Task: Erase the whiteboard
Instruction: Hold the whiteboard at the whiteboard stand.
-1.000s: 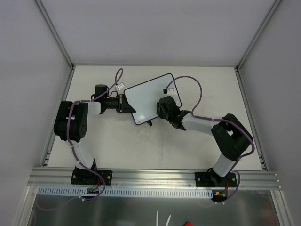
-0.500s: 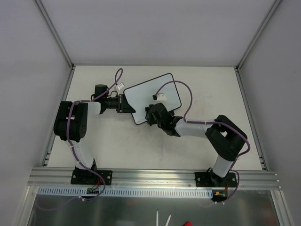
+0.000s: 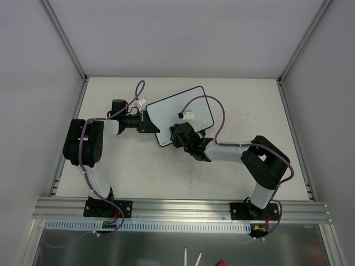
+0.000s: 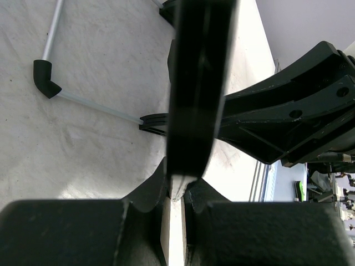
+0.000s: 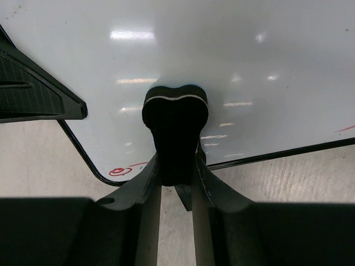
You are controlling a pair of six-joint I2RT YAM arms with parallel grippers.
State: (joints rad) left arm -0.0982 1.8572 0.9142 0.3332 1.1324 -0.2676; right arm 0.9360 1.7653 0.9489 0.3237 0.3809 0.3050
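The whiteboard [image 3: 180,108] lies tilted at the table's middle back, white with a thin black rim. My left gripper [image 3: 148,123] is shut on its left edge; in the left wrist view the board [image 4: 197,83] stands edge-on between the fingers [image 4: 150,191]. My right gripper [image 3: 178,134] is shut on the black eraser [image 5: 175,124], which presses on the board [image 5: 238,61] near its lower left corner. A small red scribble [image 5: 119,170] shows by that corner, left of the eraser. Another red trace [image 5: 346,128] sits at the right edge of the right wrist view.
A thin metal leg with a black foot [image 4: 45,77] sticks out under the board. The right arm's purple cable [image 3: 216,113] loops over the board. Enclosure walls and posts [image 3: 66,39] ring the table; an aluminium rail [image 3: 183,208] runs along the near edge.
My right gripper has slid the eraser left and slightly nearer across the board, toward its lower left corner. The left gripper and the board have stayed put.
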